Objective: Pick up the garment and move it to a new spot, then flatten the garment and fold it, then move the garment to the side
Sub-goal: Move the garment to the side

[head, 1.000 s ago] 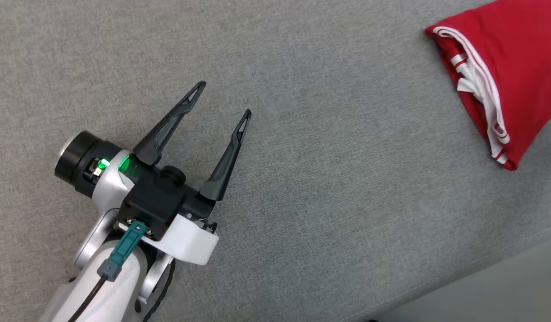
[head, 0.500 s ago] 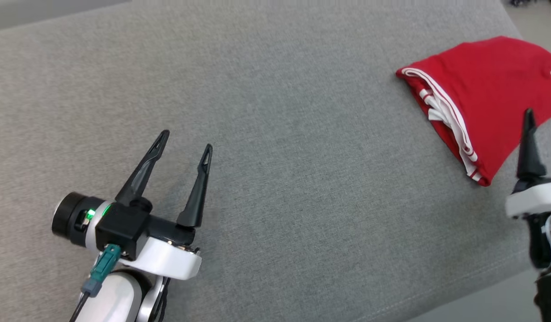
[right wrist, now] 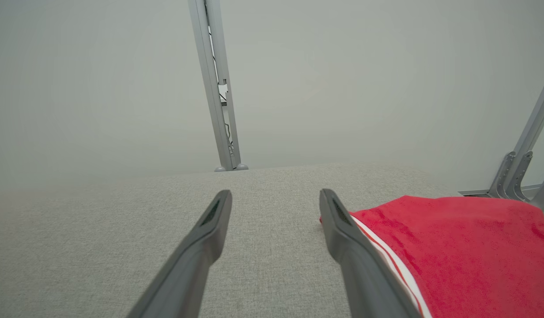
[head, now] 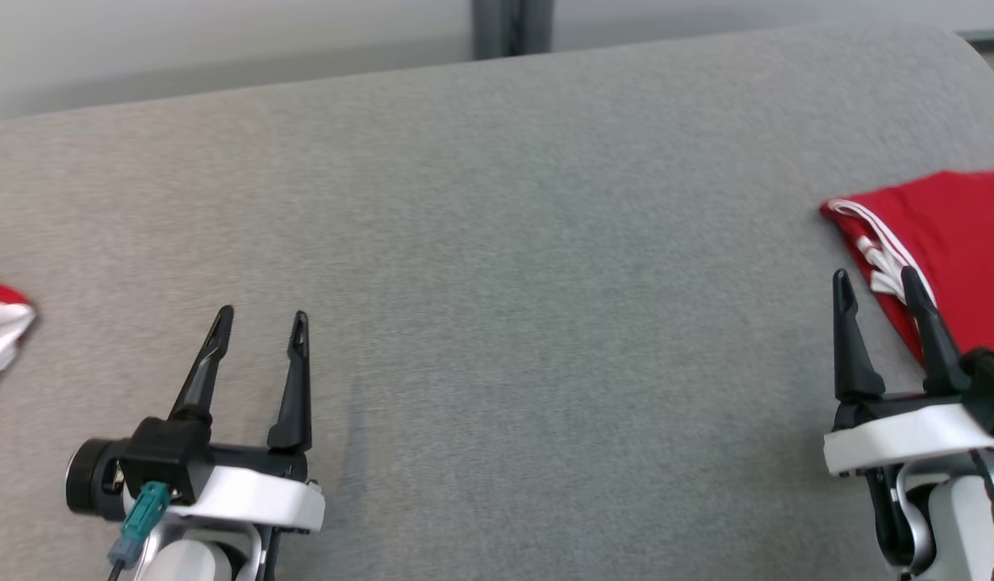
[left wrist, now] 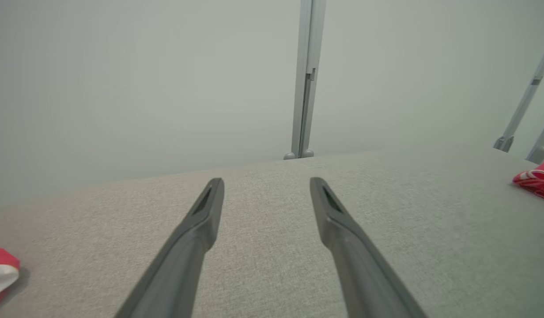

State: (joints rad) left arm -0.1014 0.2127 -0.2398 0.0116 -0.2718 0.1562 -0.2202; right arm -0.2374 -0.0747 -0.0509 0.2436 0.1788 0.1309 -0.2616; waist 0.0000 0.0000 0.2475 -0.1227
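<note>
A desk covered in grey woven fabric is spread across the head view, with its far edge running near 12 o'clock and its corner rounded off at 1 o'clock. Behind it a plain, pale grey wall is seen, lit evenly and softly. An upright grey metal post is set before that wall at 12 o'clock in the left wrist view, its foot hidden behind the desk's far edge, and slanted grey metal struts are seen at 3 o'clock in the right wrist view.
</note>
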